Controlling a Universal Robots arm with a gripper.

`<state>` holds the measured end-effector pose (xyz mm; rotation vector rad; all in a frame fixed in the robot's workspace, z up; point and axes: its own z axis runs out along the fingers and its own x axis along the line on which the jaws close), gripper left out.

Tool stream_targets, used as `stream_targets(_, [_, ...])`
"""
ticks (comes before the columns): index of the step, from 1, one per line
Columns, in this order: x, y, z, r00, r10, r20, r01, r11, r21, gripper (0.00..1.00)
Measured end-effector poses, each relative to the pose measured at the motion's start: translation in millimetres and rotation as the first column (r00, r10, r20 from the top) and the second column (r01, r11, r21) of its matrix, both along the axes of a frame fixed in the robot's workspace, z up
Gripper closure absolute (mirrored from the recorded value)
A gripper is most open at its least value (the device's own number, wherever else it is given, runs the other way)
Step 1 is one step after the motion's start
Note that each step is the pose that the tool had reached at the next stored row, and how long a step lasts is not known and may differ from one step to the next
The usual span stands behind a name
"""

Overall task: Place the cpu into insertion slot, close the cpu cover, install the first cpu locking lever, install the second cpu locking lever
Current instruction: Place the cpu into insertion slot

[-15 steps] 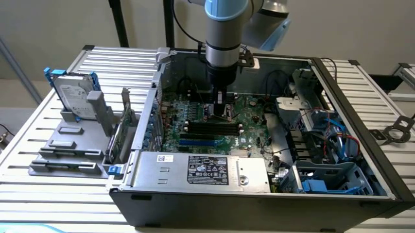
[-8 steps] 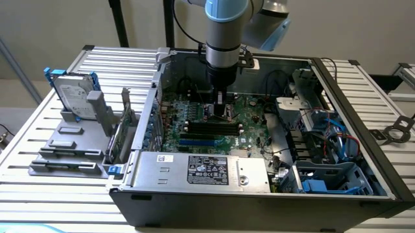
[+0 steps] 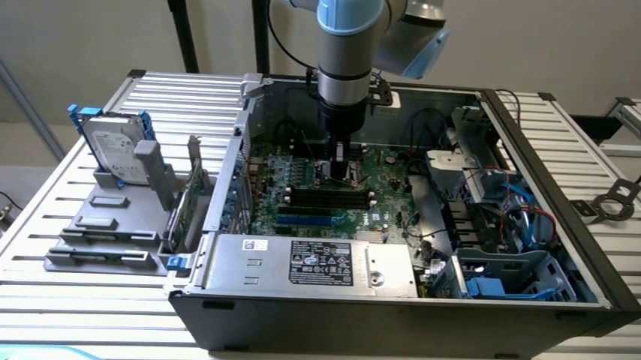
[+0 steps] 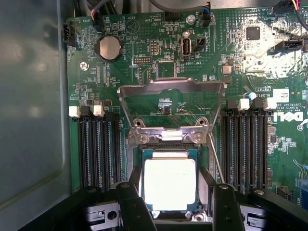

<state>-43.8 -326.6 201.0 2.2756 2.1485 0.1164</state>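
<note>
Gripper fingers stand wide apart, gripping nothing, straddling the cpu, which lies in the slot. Beyond, the cover stands raised. If the cpu sits skewed, closing the cover could crush socket pins. "DELL" is printed on the board.

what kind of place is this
Most likely a robotics lab or test bench for computer assembly: a robot arm reaches into an open desktop computer case, which sits on a slatted metal table beside a hard drive standing in a grey fixture.
</note>
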Motion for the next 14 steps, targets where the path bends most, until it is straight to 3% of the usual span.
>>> stream_targets(3, [0.0, 0.3, -0.7, 1.0000, 0.001, 0.0001, -0.001, 1.0000, -0.0022, 0.46])
stream_targets(8, [0.0, 1.4, -1.8, 1.0000, 0.002, 0.0000, -0.002, 0.9999, -0.0147, 0.46])
stream_targets(14, [0.0, 4.4, -2.5, 1.0000, 0.005, -0.0001, -0.005, 0.9999, -0.0163, 0.46])
